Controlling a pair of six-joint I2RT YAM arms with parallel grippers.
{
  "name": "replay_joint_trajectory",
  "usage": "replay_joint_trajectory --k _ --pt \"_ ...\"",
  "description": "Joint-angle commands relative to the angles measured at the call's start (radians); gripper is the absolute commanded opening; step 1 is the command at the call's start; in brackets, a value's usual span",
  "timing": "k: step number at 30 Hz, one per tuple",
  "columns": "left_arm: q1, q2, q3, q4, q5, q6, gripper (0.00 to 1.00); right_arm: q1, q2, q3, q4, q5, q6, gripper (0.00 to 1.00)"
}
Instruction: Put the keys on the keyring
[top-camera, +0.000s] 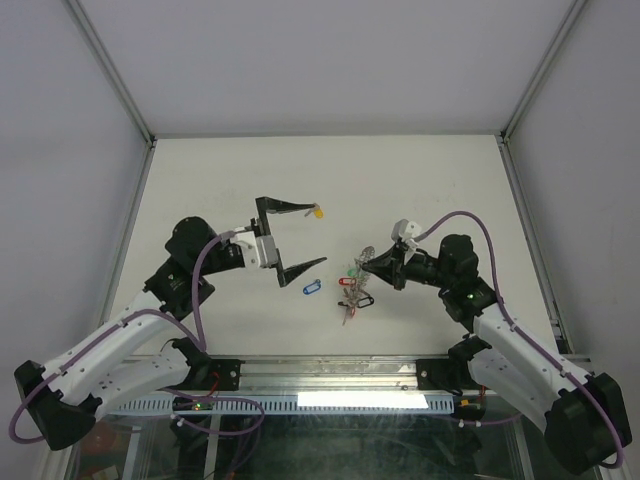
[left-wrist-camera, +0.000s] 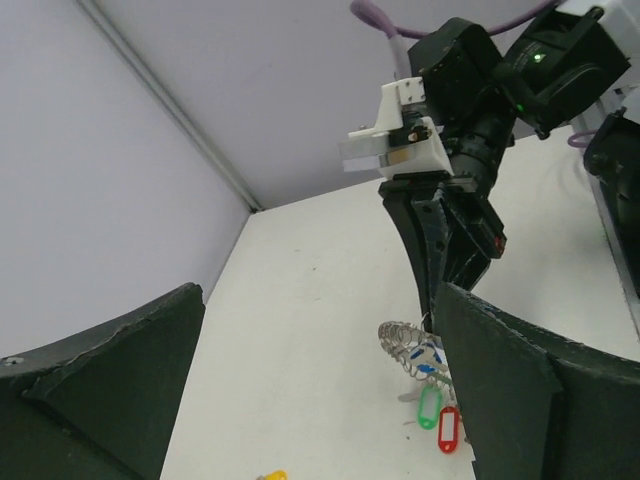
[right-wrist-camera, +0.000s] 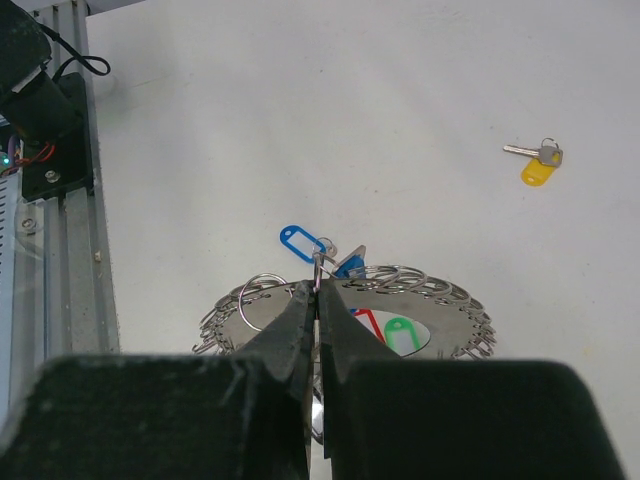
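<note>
The keyring (top-camera: 358, 278) is a large silver ring fringed with small rings, keys and red and green tags. It is tilted up off the table, and my right gripper (top-camera: 371, 263) is shut on its edge. In the right wrist view the shut gripper (right-wrist-camera: 318, 292) pinches the keyring's rim (right-wrist-camera: 440, 300). The blue-tagged key (top-camera: 312, 288) lies on the table left of the ring and also shows in the right wrist view (right-wrist-camera: 297, 240). The yellow-tagged key (top-camera: 318, 212) lies by the far fingertip of my left gripper (top-camera: 318, 236), which is open and empty. The keyring (left-wrist-camera: 408, 345) also shows in the left wrist view.
White table (top-camera: 220, 180) with grey walls on three sides and a metal rail (top-camera: 330, 372) at the near edge. The right arm's wrist (left-wrist-camera: 450, 170) looms in the left wrist view. The yellow tag (left-wrist-camera: 270, 476) peeks in at that view's bottom edge.
</note>
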Motion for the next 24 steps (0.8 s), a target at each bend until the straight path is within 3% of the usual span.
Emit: replay_joint_trajectory --k 1,6,24 --pt "0.0 0.065 0.087 -0.099 0.112 0.071 0.99 -0.014 -0.005 0.06 0.048 -0.005 -0.018 0.0" --pt "-0.041 0.106 0.143 -0.18 0.088 0.117 0.99 -0.023 -0.007 0.053 0.051 -0.009 -0.011 0.0" --pt "-0.106 0.144 0.191 -0.181 -0.001 0.15 0.99 -0.039 -0.005 0.038 0.06 -0.027 0.003 0.0"
